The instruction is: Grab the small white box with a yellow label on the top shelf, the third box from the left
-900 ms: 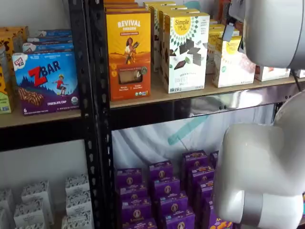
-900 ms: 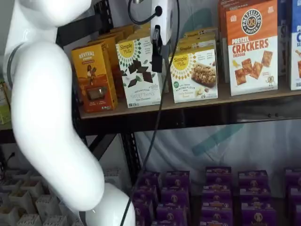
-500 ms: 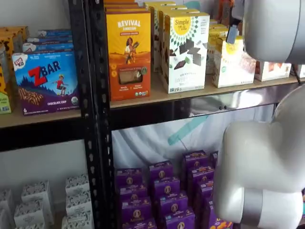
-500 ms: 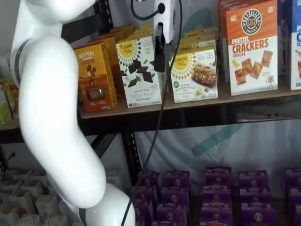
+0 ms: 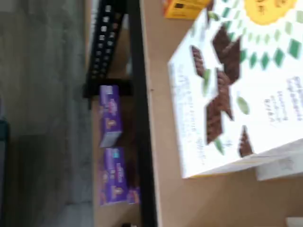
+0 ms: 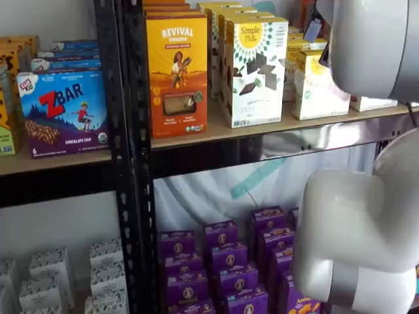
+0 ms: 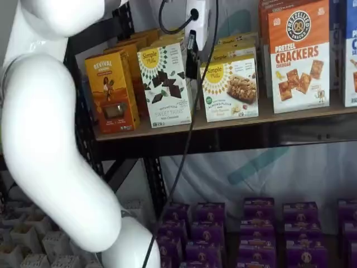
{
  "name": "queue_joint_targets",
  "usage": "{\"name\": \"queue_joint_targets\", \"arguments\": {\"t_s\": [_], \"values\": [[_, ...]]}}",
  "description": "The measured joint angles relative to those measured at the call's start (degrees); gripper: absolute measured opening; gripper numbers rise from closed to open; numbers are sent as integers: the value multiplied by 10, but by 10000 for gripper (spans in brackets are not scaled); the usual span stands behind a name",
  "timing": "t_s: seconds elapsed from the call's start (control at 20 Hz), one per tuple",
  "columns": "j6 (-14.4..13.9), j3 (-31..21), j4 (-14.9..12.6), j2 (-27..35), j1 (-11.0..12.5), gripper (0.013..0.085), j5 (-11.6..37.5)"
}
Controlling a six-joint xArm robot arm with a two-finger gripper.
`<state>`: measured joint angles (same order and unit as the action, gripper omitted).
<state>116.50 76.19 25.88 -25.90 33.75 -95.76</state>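
The small white box (image 7: 230, 89), with a yellow sunburst logo and a cookie picture, stands on the top shelf (image 7: 223, 124), right of the taller white box (image 7: 165, 84) with chocolate pieces. It also shows in a shelf view (image 6: 317, 85), partly behind the arm. My gripper (image 7: 191, 67) hangs from above, just in front of the gap between these two boxes, at the small box's upper left corner. Only a black finger shows, side-on, but the gripper is open. It holds nothing. The wrist view shows the taller white box (image 5: 236, 90) close up on the tan board.
An orange-yellow Revival box (image 7: 111, 92) stands left of the taller white box. A Pretzel Crackers box (image 7: 298, 56) stands to the right. The white arm (image 7: 50, 128) fills the left foreground. Purple boxes (image 7: 251, 234) sit below. A black upright (image 6: 127, 157) divides off the ZBar box (image 6: 62, 111).
The gripper has risen a little and shifted slightly right, toward the small white box. The boxes have not moved.
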Motion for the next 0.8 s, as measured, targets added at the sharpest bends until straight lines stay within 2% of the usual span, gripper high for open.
{"name": "queue_joint_targets", "arguments": {"t_s": [0.1, 0.2, 0.3, 0.4, 0.55, 0.6, 0.8], "values": [[1, -6, 5, -1, -1, 850, 21], [2, -10, -5, 3, -12, 850, 49], [1, -6, -23, 11, -22, 850, 61], [0, -3, -30, 20, -27, 850, 70], [-1, 3, -38, 36, -34, 850, 79], [-3, 12, -52, 50, -40, 850, 80], [-7, 30, -74, 69, -48, 850, 63]]}}
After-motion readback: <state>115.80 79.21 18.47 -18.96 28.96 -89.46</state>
